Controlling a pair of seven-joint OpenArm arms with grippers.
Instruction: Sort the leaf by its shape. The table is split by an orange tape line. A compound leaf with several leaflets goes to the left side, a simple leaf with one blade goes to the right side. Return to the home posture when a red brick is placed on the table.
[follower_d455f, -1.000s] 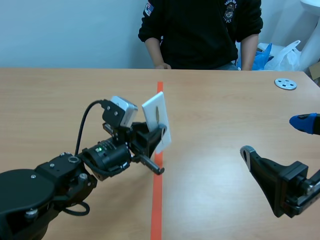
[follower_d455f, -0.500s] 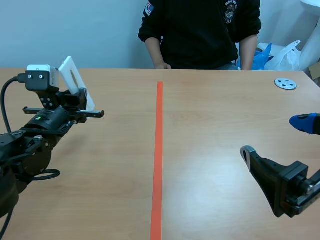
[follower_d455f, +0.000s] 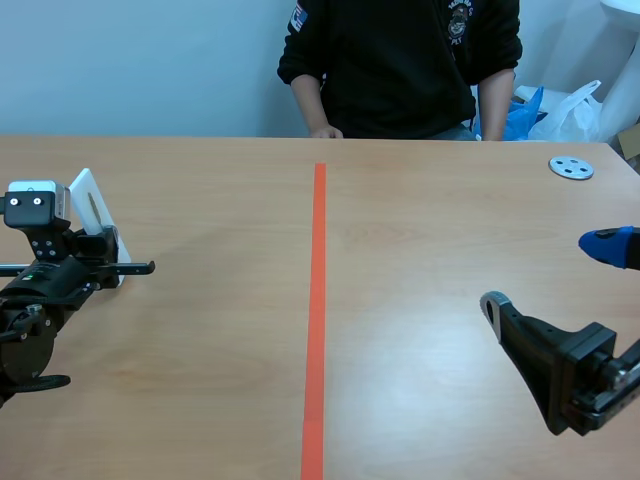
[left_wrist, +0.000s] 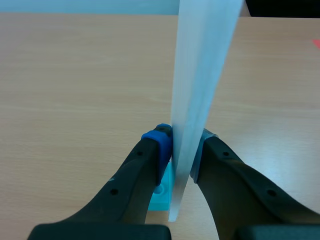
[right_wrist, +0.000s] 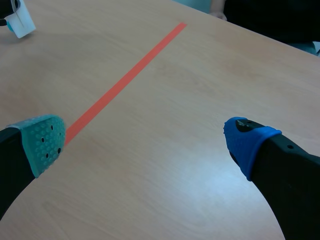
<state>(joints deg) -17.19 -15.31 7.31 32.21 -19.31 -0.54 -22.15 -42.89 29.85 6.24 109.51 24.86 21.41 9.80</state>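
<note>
While L gripper (left_wrist: 181, 146) pinches a white card (left_wrist: 200, 75) well left of the tape line (follower_d455f: 317, 300), R gripper (right_wrist: 146, 142) sits w/ fingers apart.

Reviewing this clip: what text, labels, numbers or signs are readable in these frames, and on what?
No text can be read.
Shoulder patch on the black top: too small to read.
Chest emblem on it: too blurred to read.
White card: no lettering shows.

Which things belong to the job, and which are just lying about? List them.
Job: card, shut in the left gripper; tape line; right gripper, open.
Lying about: disc; bags; person across the table.
</note>
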